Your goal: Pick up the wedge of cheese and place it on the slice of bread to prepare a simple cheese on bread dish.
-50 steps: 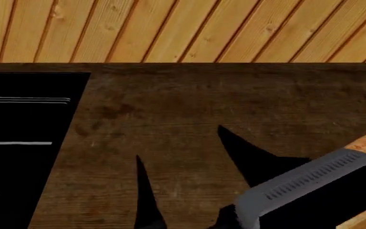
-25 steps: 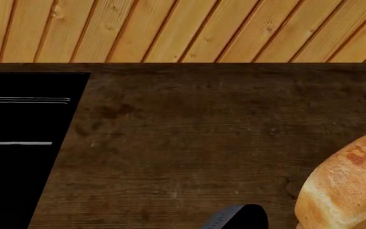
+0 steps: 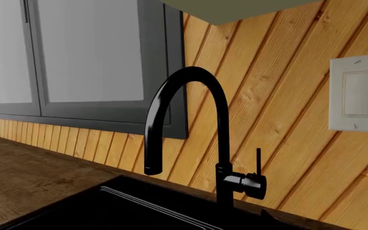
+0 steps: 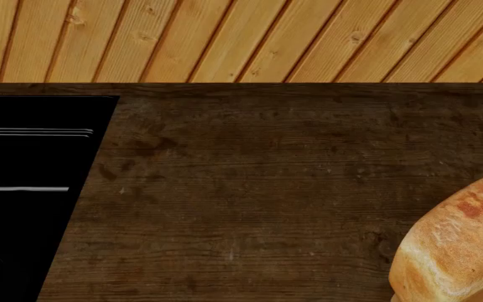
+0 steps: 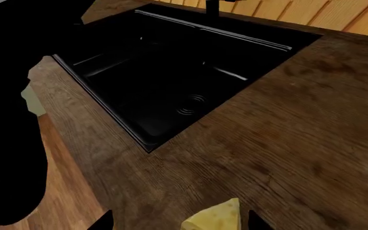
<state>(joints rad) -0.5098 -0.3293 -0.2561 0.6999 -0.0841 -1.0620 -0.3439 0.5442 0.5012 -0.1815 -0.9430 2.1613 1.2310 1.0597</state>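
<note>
The wedge of cheese (image 5: 214, 216) sits between the right gripper's (image 5: 178, 221) 2 spread fingertips (grasp unclear); next, carry it from the countertop to the slice of bread (image 4: 455, 245).

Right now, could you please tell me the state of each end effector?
Left end effector: a dark fingertip just shows at the bottom edge of the left wrist view.
Right end effector: only the fingertips show, either side of the wedge of cheese; a closed grip cannot be told.

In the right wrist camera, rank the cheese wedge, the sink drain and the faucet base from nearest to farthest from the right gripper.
1. Wedge of cheese: between the fingertips of the right gripper, on the countertop.
2. Sink drain: on the basin floor, farther out.
3. Faucet base: behind the sink's far rim, farthest.
</note>
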